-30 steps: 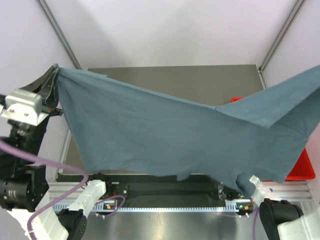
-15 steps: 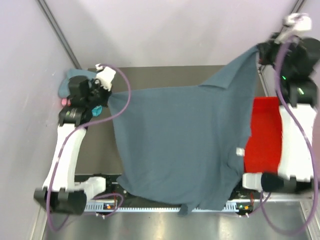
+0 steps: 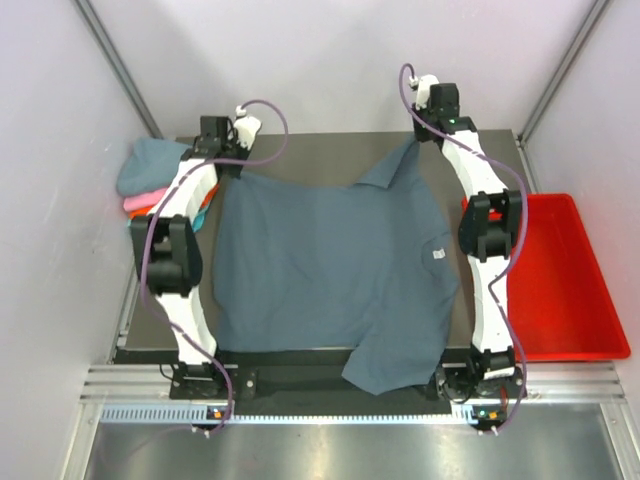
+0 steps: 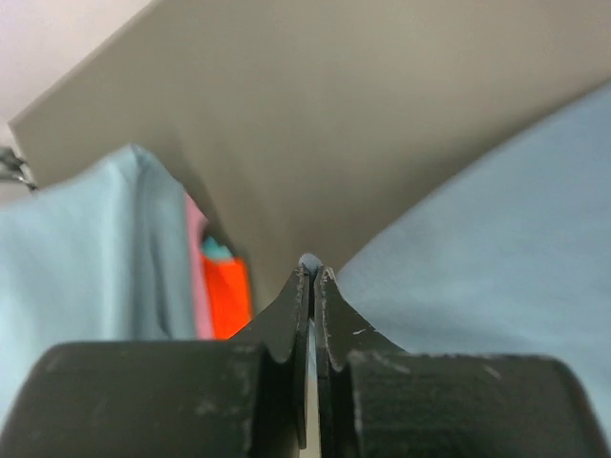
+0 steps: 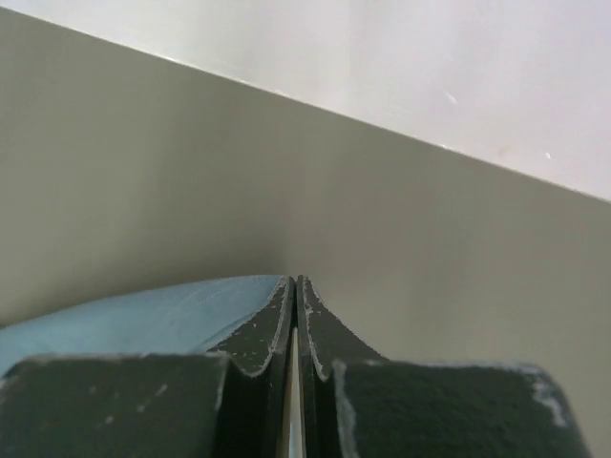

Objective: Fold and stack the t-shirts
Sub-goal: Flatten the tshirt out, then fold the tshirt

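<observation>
A slate blue-grey t-shirt (image 3: 330, 260) lies spread over the table, its near hem hanging over the front edge. My left gripper (image 3: 232, 165) is shut on the shirt's far left corner; in the left wrist view a nub of cloth (image 4: 310, 260) shows at the shut fingertips. The far right corner, slightly lifted, is pinched in my shut right gripper (image 3: 418, 135), and in the right wrist view the shirt (image 5: 143, 310) runs off left of the jaws. A stack of folded t-shirts (image 3: 148, 180), teal on top over pink and orange, sits at the far left.
A red plastic tray (image 3: 570, 290) stands right of the table. The stack (image 4: 86, 248) lies close to the left of my left gripper. Whitish walls and slanted frame posts close in the back.
Both arms have swung from high up down to the table's far side with the shirt. The cloth, hanging in the air before, now lies spread flat.
</observation>
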Robot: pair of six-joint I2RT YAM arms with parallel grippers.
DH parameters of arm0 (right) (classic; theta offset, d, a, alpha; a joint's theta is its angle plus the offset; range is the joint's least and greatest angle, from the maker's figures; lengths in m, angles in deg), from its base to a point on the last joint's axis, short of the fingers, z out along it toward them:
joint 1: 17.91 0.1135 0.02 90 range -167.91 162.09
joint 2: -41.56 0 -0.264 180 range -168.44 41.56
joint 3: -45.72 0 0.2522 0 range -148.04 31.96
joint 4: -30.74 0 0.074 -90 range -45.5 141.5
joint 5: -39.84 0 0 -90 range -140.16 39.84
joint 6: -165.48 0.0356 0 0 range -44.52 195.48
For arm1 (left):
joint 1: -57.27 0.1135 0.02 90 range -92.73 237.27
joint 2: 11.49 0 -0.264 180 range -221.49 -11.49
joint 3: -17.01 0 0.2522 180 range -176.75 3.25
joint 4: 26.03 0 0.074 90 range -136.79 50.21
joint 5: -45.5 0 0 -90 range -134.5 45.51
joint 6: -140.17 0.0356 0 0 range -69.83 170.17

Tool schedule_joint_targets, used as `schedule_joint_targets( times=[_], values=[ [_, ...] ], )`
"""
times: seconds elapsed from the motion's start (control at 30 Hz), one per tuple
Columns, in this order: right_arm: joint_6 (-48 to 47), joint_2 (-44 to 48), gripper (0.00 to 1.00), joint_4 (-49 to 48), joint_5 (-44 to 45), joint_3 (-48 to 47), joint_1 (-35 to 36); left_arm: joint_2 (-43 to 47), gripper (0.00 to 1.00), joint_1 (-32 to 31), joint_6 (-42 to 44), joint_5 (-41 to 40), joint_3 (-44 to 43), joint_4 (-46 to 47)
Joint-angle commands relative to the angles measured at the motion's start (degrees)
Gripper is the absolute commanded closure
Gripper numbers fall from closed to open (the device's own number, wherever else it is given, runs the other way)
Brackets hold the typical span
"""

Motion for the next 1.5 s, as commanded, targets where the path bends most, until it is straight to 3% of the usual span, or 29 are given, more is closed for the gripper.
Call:
schedule_joint_targets(
  times=[0.0,0.1,0.27,0.73,1.0,1.23,1.47],
  values=[
    [-2.11,0.78,1.00,-3.38,7.02,-5.76,0.16,-6.38,1.00,0.17,2.46,-4.76,-12.33,2.17],
    [-2.11,-0.27,1.00,-6.82,7.64,-3.03,0.25,-10.26,1.00,0.17,3.16,-5.38,-15.79,3.12],
    [-1.49,-5.27,1.00,-10.33,10.62,-8.12,0.69,-13.52,1.00,0.26,3.78,-8.98,-16.32,7.35],
    [-3.78,-10.55,1.00,-21.85,8.69,-13.83,5.00,-13.44,1.00,2.10,1.23,-10.74,-14.74,9.37],
    [-7.64,-13.37,1.00,-30.73,11.42,-14.10,5.09,-18.18,1.00,2.80,0.79,-12.59,-18.25,10.52],
    [-9.66,-10.12,1.00,-27.32,11.16,-10.42,4.56,-20.03,1.00,2.72,-0.27,-10.48,-21.77,7.89],
    [-8.44,1.81,1.00,-18.55,8.17,-2.07,2.80,-15.65,1.00,2.72,0.96,-6.97,-21.51,1.83]
  ],
)
